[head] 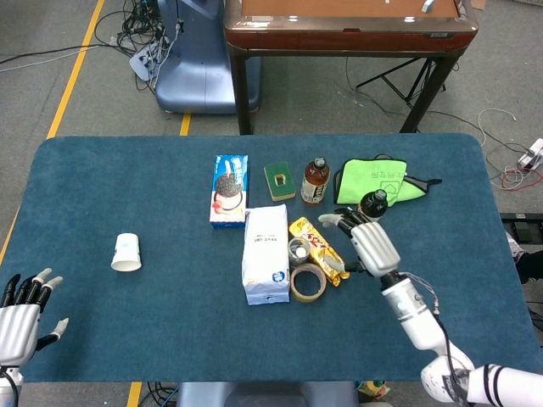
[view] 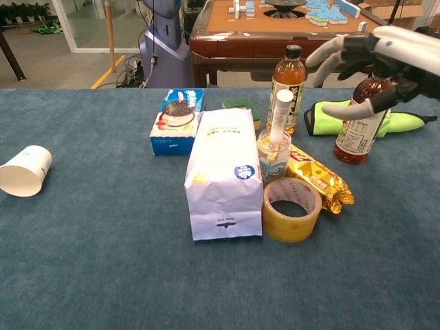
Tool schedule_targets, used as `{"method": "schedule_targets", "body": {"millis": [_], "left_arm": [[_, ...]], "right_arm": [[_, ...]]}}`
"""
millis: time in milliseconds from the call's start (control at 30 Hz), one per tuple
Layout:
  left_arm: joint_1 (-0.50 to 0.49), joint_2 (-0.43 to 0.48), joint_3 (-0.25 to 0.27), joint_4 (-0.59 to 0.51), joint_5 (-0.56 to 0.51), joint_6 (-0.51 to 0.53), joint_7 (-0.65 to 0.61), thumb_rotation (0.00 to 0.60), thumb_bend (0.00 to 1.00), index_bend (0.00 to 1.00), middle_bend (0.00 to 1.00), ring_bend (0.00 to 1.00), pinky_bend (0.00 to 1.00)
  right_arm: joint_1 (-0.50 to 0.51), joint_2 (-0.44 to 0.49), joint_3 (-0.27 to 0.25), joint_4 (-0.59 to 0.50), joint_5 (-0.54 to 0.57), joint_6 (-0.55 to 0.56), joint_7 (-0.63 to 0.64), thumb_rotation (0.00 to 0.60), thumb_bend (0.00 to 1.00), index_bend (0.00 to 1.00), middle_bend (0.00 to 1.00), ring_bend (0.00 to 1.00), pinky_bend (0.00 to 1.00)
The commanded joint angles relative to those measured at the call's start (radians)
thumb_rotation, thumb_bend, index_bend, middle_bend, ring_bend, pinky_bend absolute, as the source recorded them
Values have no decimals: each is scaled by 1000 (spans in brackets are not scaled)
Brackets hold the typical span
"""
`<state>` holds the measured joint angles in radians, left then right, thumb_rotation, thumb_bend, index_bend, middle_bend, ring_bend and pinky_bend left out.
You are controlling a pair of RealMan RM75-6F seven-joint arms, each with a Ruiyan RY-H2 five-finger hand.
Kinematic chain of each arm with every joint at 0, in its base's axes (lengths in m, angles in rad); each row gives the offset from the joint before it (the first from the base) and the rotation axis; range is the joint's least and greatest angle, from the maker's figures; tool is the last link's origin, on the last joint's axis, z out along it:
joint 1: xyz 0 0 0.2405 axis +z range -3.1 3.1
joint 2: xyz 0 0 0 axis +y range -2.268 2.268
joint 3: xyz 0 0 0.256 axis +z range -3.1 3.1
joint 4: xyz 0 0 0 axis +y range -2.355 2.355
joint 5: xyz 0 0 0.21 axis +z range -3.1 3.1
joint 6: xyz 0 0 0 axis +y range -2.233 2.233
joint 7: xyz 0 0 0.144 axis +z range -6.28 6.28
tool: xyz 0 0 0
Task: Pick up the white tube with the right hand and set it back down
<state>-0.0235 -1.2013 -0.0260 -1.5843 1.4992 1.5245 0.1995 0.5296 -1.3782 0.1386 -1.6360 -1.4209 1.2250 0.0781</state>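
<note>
white tube [view: 280, 115] stands leaning in small clear glass jar [view: 273, 155], mid-surface toward far edge. right robot hand [view: 371, 58] open, empty, apart. risk: jar tips, tube topples onto gold snack packet [view: 316, 179].

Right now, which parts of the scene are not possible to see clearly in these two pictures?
- Lower end of the white tube: chest view, inside the small jar.
- Left hand: head view, cut by the frame edge.
- Dark bottle: chest view, top hidden by the right hand.
- Print on the white bag: too small.
</note>
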Motion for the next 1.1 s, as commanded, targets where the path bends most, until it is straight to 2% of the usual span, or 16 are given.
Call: {"method": "schedule_targets", "body": {"millis": [33,233,467,700,833,1100], "left_arm": [[-7,-5,-2,-1,3,-5,5,600,267,199,104,108,4],[-23,-10,-8,-9,9,-16,16,600,267,199,104,109,4],[-30,-5,-10,-22,7,-19,25,600,267,199,104,108,4],[-26,-1,-11,-27,2,-10,27,600,267,199,96,108,4],[-27,0,-9,-24,4,-9,30,600,267,199,96,108,4],[-26,0,-5,-26,18,2,26,600,267,199,96,108,4]], "right_arm": [[-88,60,-47,-46,-46,111,-74,600,329,260,361,207,196],[-208,121,-100,-91,-60,235,-126,600,329,273,368,227,197],[-309,209,-145,-120,-24,285,-157,600,330,273,368,230,198],[-380,256,-144,-117,21,324,-157,600,329,273,368,230,198],[-392,275,-141,-107,41,301,-151,600,329,273,368,231,198],[-393,261,-135,-80,-11,278,-112,600,329,273,369,231,198]]}}
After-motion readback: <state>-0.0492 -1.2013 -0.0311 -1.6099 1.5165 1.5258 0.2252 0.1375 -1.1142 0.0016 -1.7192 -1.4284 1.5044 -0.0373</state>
